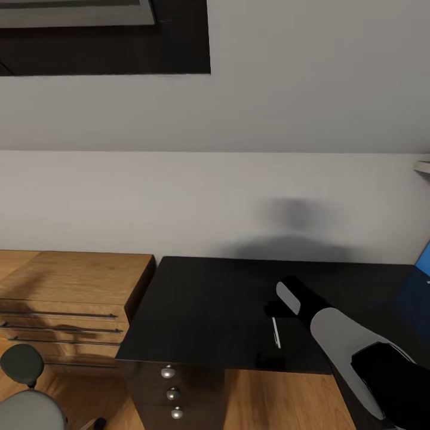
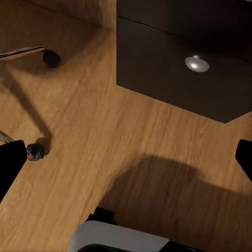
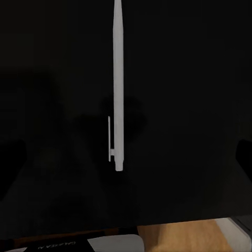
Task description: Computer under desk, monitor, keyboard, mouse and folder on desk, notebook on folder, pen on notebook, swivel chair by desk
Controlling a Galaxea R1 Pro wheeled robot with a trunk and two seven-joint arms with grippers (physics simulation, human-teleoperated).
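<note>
Head view: the black surface (image 1: 239, 310) fills the lower middle, and the white pen (image 1: 276, 332) lies flat on it near its front edge, just left of the right arm (image 1: 340, 334). A light wood cabinet (image 1: 71, 298) stands at lower left.

Left wrist view: the left tool (image 2: 126, 157) hangs released over the wood floor (image 2: 79, 131), beside a drawer knob (image 2: 197, 63).

Right wrist view: the right tool (image 3: 126, 157) is spread, empty, above the pen (image 3: 117, 79).
</note>
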